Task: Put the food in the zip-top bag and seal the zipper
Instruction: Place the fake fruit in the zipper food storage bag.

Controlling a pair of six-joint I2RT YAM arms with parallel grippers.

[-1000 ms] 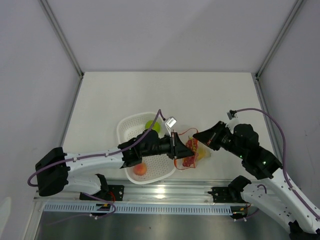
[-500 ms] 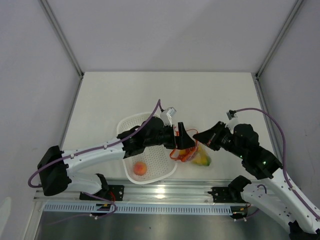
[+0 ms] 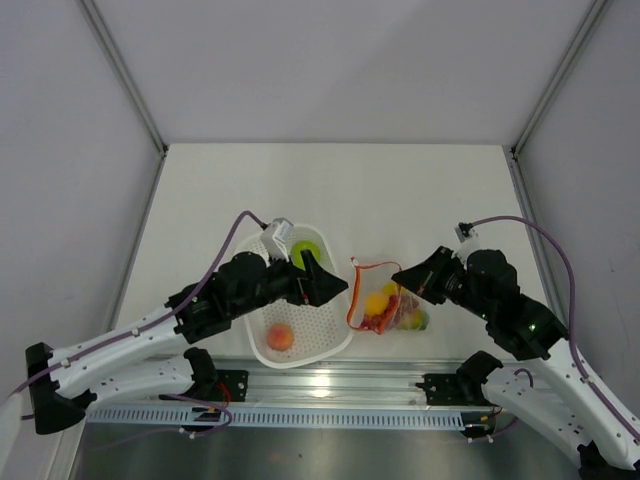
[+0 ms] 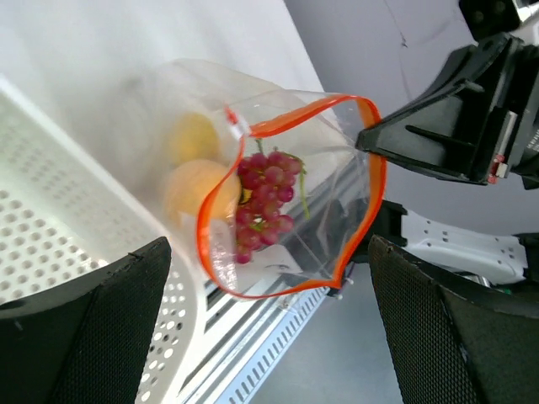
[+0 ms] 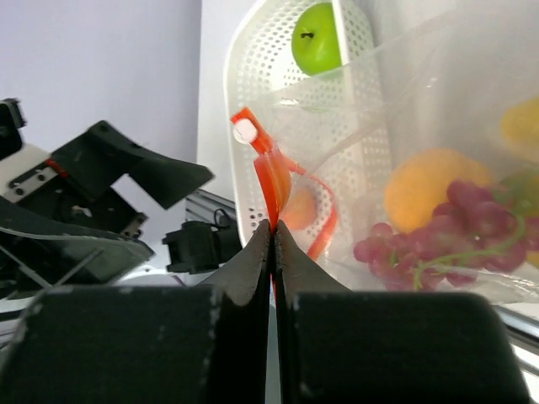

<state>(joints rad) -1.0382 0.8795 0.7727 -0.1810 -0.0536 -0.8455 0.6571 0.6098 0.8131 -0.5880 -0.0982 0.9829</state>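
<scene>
The clear zip-top bag (image 3: 390, 308) hangs just right of the white basket, its mouth gaping toward my left wrist camera. Its red-orange zipper (image 4: 203, 239) forms an open loop. Inside lie dark red grapes (image 4: 265, 198), an orange fruit (image 4: 195, 190) and a yellow fruit (image 4: 194, 135). My right gripper (image 3: 398, 276) is shut on the zipper strip (image 5: 271, 189) at the bag's upper right edge. My left gripper (image 3: 325, 283) is open and empty above the basket, left of the bag's mouth. A green apple (image 3: 304, 251) and a pink-orange peach (image 3: 281, 338) sit in the basket.
The white perforated basket (image 3: 252, 262) stands near the table's front edge, directly left of the bag. A metal rail (image 3: 330, 385) runs along the near edge below both. My left arm (image 5: 109, 177) shows beyond the bag in the right wrist view.
My left gripper opened at the bag's mouth, left the grapes inside, and drew back left over the basket. The bag sagged slightly lower. My right gripper kept its hold.
</scene>
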